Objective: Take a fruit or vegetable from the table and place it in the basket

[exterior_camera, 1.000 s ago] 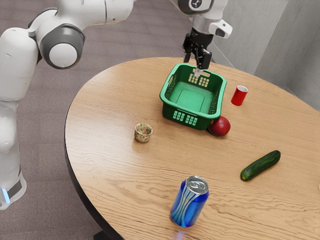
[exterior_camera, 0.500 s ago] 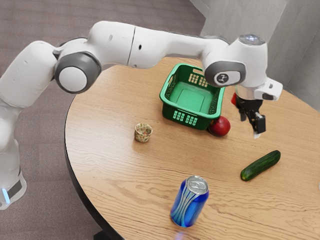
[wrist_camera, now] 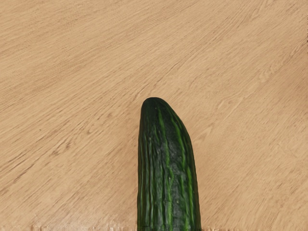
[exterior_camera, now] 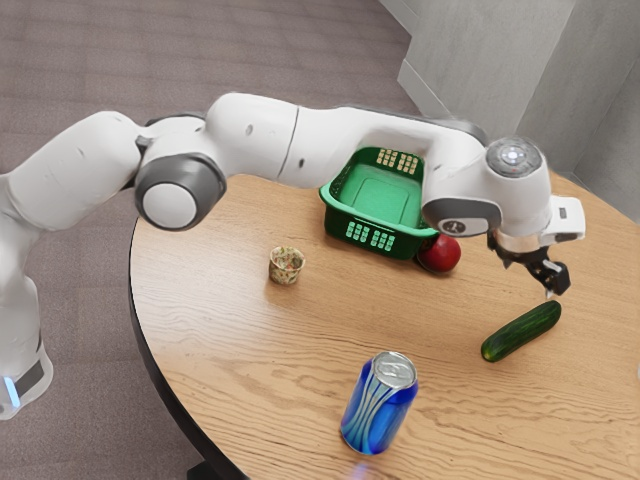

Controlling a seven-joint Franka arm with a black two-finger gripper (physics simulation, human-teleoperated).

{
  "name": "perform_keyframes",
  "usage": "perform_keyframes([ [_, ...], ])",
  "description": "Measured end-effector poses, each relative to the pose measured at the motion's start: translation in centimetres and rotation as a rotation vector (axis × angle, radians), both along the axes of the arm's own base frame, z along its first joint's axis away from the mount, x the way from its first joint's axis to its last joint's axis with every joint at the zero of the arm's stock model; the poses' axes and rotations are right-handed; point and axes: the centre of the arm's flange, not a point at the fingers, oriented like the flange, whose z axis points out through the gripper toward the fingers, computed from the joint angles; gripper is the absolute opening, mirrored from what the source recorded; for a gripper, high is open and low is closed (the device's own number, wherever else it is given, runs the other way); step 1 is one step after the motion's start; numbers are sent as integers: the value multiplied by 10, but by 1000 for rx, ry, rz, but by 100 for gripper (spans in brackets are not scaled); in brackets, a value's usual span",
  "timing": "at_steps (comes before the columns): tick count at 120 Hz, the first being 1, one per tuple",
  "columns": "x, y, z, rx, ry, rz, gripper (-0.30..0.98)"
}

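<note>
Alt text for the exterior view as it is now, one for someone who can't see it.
Black pincer hovers near one end of a cucumber on a wooden table. A round red fruit sits beside a green basket; a speckled cup and blue drink can stand apart.

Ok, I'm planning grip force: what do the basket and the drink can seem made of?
The basket is probably molded plastic, satiny green, judging by its slotted walls and soft sheen. The drink can: likely aluminum, glossy printed blue, with a silvery lid.

Likely office or meeting room: round wooden table point(exterior_camera: 230, 350), brownish-grey carpet-like floor point(exterior_camera: 320, 50), grey wall point(exterior_camera: 500, 60).
</note>
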Motion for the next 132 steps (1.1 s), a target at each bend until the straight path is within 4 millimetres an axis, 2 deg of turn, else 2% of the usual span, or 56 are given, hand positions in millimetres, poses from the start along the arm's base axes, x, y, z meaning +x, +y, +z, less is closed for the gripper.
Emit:
perform_keyframes([
  [19,12,-8,-50,-127,13,92,69],
  [24,14,-10,-58,-150,11,112,69],
  [48,18,-14,-68,-161,-44,146,69],
  [66,23,-6,-92,-112,-58,163,69],
  [97,20,-26,-113,9,-82,91,69],
  [132,18,-28,-130,90,-79,46,68],
])
